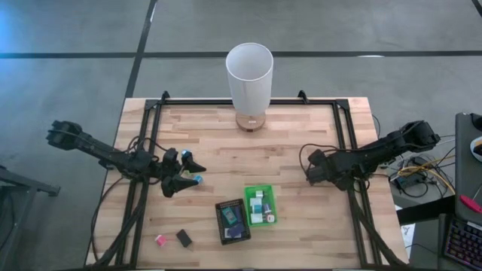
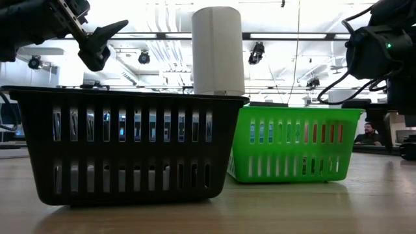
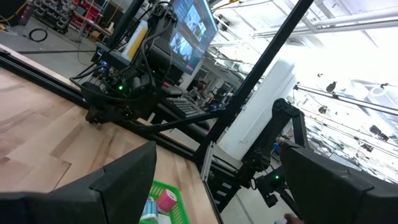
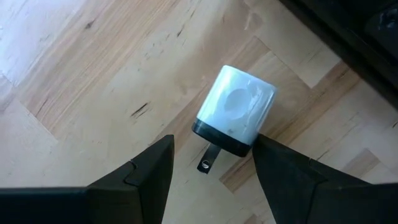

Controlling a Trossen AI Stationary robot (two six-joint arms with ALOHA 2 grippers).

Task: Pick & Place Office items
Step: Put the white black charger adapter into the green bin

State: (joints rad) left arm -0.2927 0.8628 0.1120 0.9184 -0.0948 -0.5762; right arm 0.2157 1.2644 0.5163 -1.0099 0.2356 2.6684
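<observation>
Wall charger [image 4: 234, 118], white with a black plug end, rests on the bench between the right pincer [image 4: 211, 163] fingers. In the high view this pincer [image 1: 312, 167] sits right of the green tray [image 1: 260, 206], well apart from it. To do this well, I judge it should carry the charger over the green tray's open part, lower close, then release so it doesn't bounce out. Left pincer [image 1: 188, 169] hovers wide open and empty above the bench, left of the black tray [image 1: 233, 221]. A pink block [image 1: 160, 240] and black block [image 1: 184, 239] lie loose near the front edge.
</observation>
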